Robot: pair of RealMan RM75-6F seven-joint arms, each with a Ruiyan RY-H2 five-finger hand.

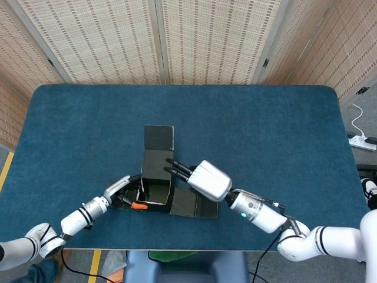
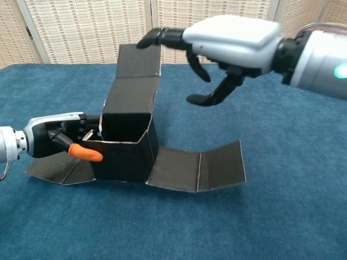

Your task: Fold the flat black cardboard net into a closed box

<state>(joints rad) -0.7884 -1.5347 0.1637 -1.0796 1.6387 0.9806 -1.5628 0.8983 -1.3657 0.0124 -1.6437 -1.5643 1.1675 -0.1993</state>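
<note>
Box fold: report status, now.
Left hand holds box wall. Right hand open, above it. Box half up, lid flap open. Nothing blocking.

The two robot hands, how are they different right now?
The left hand sits low by the table, pressed against the side of the half-folded black box; the right hand hangs high in the air above it, holding nothing. The left hand's fingers are tucked at the box wall, while the right hand's fingers are spread apart. The left hand shows an orange fingertip; the right hand shows none. Both have white shells and dark fingers.
</note>
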